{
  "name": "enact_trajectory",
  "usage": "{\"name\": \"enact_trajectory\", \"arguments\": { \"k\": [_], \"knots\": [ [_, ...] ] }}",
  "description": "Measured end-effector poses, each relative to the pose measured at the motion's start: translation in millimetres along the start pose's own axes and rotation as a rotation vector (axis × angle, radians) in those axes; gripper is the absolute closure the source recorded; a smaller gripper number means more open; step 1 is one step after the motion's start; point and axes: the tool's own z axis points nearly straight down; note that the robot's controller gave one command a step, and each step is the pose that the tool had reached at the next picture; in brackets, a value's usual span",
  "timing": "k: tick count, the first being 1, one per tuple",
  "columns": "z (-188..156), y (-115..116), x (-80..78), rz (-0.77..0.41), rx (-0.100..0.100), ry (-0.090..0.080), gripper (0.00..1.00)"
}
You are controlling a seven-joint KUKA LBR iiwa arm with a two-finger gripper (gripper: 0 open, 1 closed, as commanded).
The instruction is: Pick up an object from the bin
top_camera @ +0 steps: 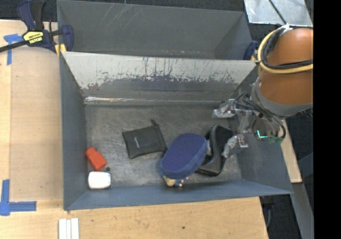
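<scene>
My gripper point(228, 128) hangs at the right side of the bin, low over the floor, with its two metal fingers spread open. Just left of and below the fingers lies a black curved thing point(216, 152), apart from them and not between them as far as I can see. A blue oval, cap-like thing point(184, 156) rests against that black piece at the bin's front middle, with a small tan bit poking out beneath it.
A flat black pouch point(143, 141) lies left of the blue thing. An orange block point(96, 158) and a white block point(99, 180) sit in the front left corner. The arm's orange cover looms over the bin's right rim.
</scene>
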Motion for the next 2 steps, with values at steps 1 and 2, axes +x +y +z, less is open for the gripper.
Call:
{"name": "enact_trajectory", "arguments": {
  "k": [1,2],
  "knots": [
    [139.5,16.7,-49.3,-0.243,0.0,-0.001,0.0],
    [135.6,16.5,-50.5,-0.243,0.001,-0.007,1.0]
  ]
}}
